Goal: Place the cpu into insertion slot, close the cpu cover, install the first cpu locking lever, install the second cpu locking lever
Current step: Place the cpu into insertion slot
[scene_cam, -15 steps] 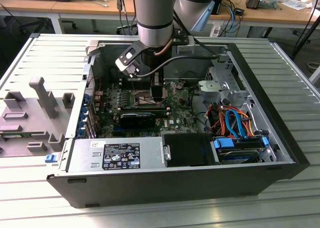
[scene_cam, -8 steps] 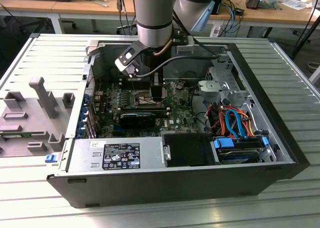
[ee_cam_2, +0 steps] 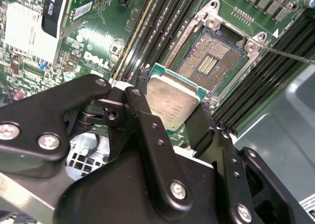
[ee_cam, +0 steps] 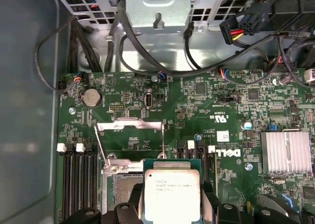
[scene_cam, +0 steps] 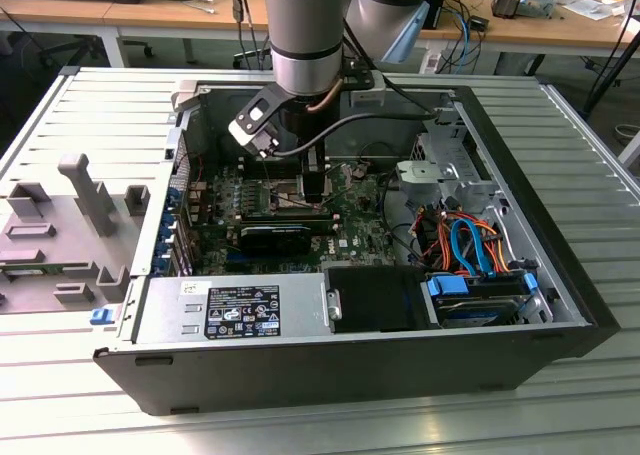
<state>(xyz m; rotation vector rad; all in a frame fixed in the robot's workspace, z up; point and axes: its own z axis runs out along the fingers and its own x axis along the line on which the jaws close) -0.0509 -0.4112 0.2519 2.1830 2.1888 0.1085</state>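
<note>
Gripper: the gripper (ee_cam_2: 173, 111) is clamped on the chip (ee_cam_2: 172, 102). Its two black fingers (ee_cam_2: 147, 125) are drawn in to the chip's width, one pressed against each of two opposite edges.
Chip position: the chip is carried flat, metal top up, low over the motherboard (ee_cam: 231, 96). It is held right beside the socket (ee_cam_2: 210, 61) and is not seated in it.
Wider scene: in the exterior view the gripper (scene_cam: 315, 187) is seen near the middle of the open case (scene_cam: 300, 375), over the green board.
Socket: its brown contact field is left bare. The cover (ee_cam: 130, 127) is tipped up at the socket edge away from the gripper.
Weight: the chip is judged very light.
Stiffness: it is taken to be a rigid little plate with no give.
Slipperiness: a smooth metal top and thin edges are seen, so a slide is thought possible if the pinch is slack or the chip is tilted.
Fragility: the chip's underside and the socket's fine contacts are judged delicate. Pressing or sideways scraping would likely not be tolerated.
Hold: opposite edges are judged the right place, as is done here, with top and underside left untouched.
Count, task things: one chip, one socket and one cover are counted. Two thin wire levers (ee_cam: 100, 145) are made out by the raised cover.
Count, gripper: one, with two fingers.
Count, memory slots (ee_cam_2: 172, 22): black banks are seen on both sides of the socket, but the number cannot be told for sure.
</note>
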